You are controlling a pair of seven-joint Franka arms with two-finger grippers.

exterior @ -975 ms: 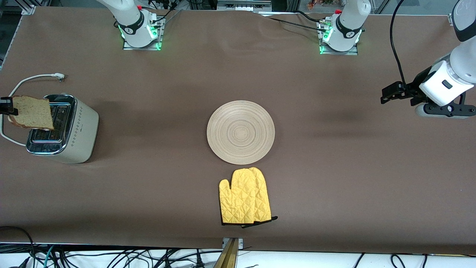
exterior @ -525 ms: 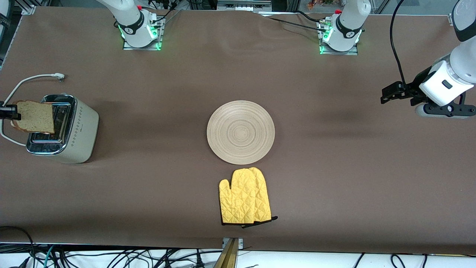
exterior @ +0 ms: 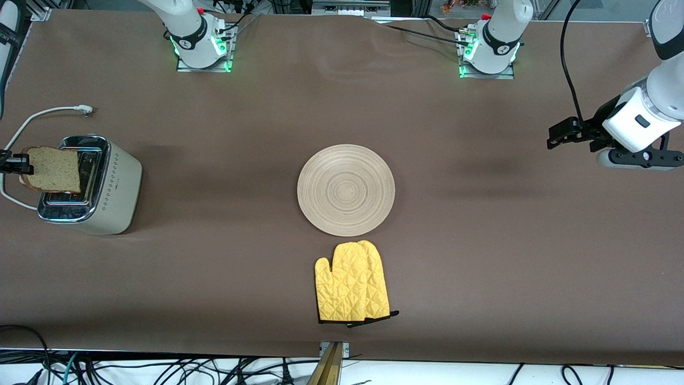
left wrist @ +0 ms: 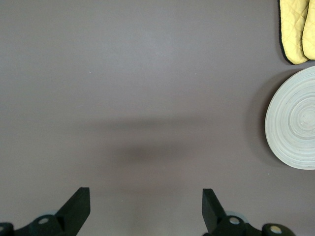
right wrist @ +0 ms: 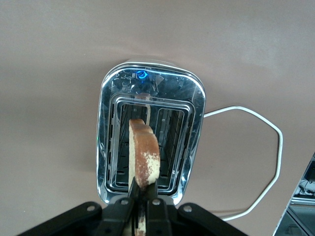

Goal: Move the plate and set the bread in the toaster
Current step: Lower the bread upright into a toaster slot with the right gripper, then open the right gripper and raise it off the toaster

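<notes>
The bread [exterior: 53, 169] hangs on edge over the chrome top of the toaster [exterior: 115, 187], with my right gripper [exterior: 18, 163] shut on its crust. In the right wrist view the bread [right wrist: 144, 158] stands upright above the slots of the toaster [right wrist: 193, 105], pinched by the right gripper [right wrist: 143, 189]. The round wooden plate [exterior: 346, 190] lies at the table's middle, bare. My left gripper [exterior: 561, 136] waits open in the air over the left arm's end of the table, holding nothing; its view shows the left gripper [left wrist: 146, 204] over bare cloth, with the plate [left wrist: 294, 120] at the edge.
A yellow oven mitt [exterior: 351, 289] lies nearer to the front camera than the plate, close to its rim. The toaster's white cord [exterior: 37, 115] loops on the table beside it. Brown cloth covers the table.
The right gripper has lowered the bread toward the toaster's top and levelled it. The left arm, plate and mitt have not moved.
</notes>
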